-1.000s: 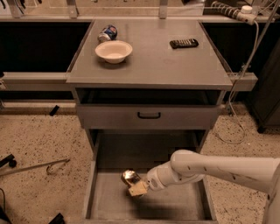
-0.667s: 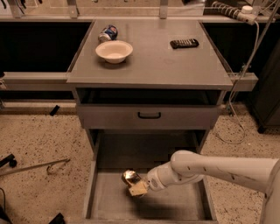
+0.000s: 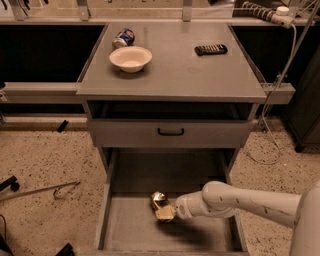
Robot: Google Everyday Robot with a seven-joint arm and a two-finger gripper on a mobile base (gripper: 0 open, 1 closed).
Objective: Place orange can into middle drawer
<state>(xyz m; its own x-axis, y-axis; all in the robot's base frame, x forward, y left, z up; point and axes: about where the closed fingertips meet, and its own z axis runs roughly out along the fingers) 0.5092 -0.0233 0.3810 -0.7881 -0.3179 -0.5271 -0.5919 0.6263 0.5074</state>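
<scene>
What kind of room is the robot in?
Probably a robot lab or workshop: a grey metal cabinet, a power strip at the back, and a speckled floor. The end effector is down in the open middle drawer, at the orange can.

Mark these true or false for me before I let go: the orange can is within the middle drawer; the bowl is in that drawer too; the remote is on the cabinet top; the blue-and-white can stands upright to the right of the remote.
1. The orange can is within the middle drawer, at the tool. True.
2. The bowl is in that drawer too. False: the bowl sits on the cabinet top.
3. The remote is on the cabinet top. True.
4. The blue-and-white can stands upright to the right of the remote. False: the blue-and-white can lies on its side behind the bowl, left of the remote.
</scene>
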